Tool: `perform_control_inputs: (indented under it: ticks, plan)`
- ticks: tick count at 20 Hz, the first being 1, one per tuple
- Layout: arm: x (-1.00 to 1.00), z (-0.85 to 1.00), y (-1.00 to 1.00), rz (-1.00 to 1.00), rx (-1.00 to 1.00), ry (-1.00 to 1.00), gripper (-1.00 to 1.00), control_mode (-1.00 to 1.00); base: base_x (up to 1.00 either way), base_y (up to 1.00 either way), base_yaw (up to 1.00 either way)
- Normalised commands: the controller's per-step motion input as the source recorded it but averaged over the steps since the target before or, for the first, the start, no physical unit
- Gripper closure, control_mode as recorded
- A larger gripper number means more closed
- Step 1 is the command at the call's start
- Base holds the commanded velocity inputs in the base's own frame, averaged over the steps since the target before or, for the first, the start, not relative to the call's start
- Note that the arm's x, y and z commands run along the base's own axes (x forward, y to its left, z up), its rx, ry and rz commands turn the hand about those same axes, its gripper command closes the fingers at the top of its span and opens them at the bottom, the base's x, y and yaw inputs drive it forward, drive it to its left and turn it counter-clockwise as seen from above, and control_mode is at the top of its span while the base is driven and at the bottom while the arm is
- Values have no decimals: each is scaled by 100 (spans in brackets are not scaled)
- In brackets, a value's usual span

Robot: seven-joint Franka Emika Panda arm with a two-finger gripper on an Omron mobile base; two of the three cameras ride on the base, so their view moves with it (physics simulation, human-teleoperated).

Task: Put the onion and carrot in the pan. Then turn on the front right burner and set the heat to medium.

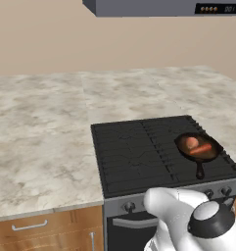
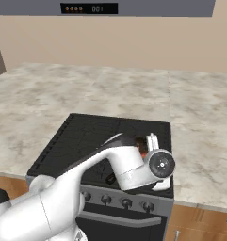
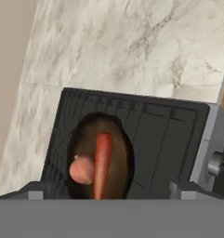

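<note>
The pan (image 1: 181, 140) sits on the front right burner (image 1: 178, 169) of the black cooktop, its short handle pointing toward the stove front. Inside it the round pinkish onion (image 1: 191, 142) lies beside the orange-red carrot (image 1: 202, 148). In the hand view I look down at the same pan (image 3: 120, 139), with the carrot (image 3: 103, 160) lying lengthwise and the onion (image 3: 82, 169) touching its side. My gripper (image 3: 108, 193) is held up in front of the stove, open, its dark fingertips (image 3: 32, 190) spread wide with nothing between them.
Control knobs (image 1: 129, 206) line the stove front below the grate, and one knob (image 3: 218, 163) shows at the hand view's right edge. Marble counter (image 1: 41, 127) surrounds the cooktop. A range hood (image 1: 163, 7) hangs above. My white arm (image 2: 119, 164) reaches toward the stove's front right.
</note>
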Motion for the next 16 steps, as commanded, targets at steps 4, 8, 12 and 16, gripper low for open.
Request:
perform_control_inputs:
  ticks: [4,8,12,16]
  plan:
    - [-46,11,4,18,0,-6,-100,-100,0,0,0]
    - [-33,0,4,19,0,-4,-100,-100,0,0,0]
    - [-20,0,2,23,0,-7,-100,-100,0,0,0]
    - [-45,0,0,26,-2,-16,-100,-100,0,0,0]
